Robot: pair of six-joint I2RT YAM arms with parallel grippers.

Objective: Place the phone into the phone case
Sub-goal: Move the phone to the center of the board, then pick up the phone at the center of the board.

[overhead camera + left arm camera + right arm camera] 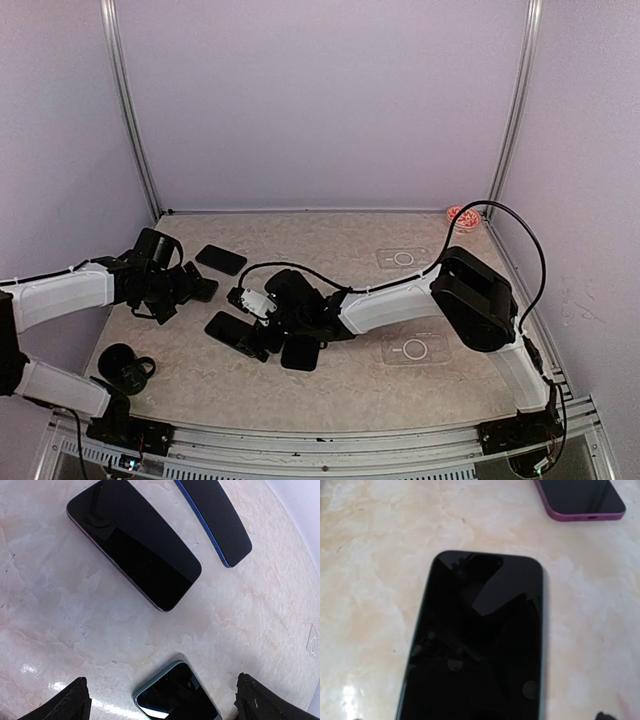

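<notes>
**Both claws open over phones, cases lying apart**

- Left claw: fingers spread wide, a dark tip in each lower corner of its wrist view. Holds nothing.
- Between those tips, flat on the marbled counter, is the end of a teal-edged phone, not touched by either tip.
- Beyond it lies a dark phone, glass up and set diagonally. Past that is a blue-edged slab; cannot tell whether it is a phone or a case.
- Right claw: arm stretched across to left of centre, fingers wide apart and gripping nothing. Only one fingertip shows, at the bottom of its wrist view.
- Directly under the right claw is a black phone, screen up, flat on the counter and filling the lower middle of that view. It sits left of centre, near the left claw. Not lifted.
- A purple-edged phone lies just beyond it, with bare counter between the two.
- Two clear cases with ring marks lie on the right half of the counter, one farther back and one nearer. Both are well apart from the phones and from both claws.
- A black round object sits at near left, and a small red disc in the far right corner.
</notes>
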